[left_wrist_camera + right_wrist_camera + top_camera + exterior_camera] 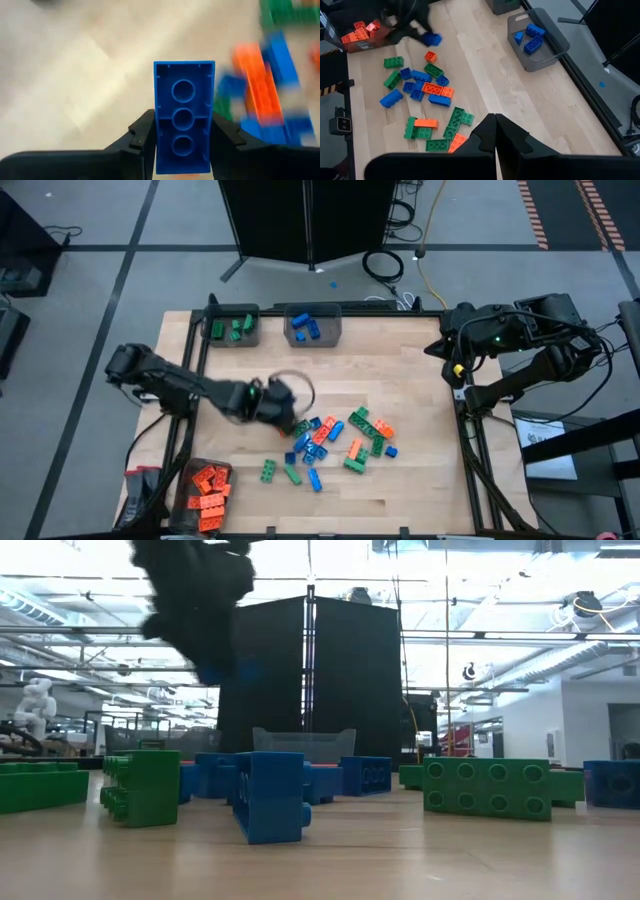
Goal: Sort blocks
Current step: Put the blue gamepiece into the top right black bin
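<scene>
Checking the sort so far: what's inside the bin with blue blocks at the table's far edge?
The bin holds three blue blocks, piled together. No other colour shows among them; anything lying beneath them is covered.

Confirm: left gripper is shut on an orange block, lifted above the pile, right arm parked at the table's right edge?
Not orange. The left wrist view shows the left gripper shut on a blue block. The rest holds: it is lifted above the pile, right gripper parked at the table's right edge.
</scene>
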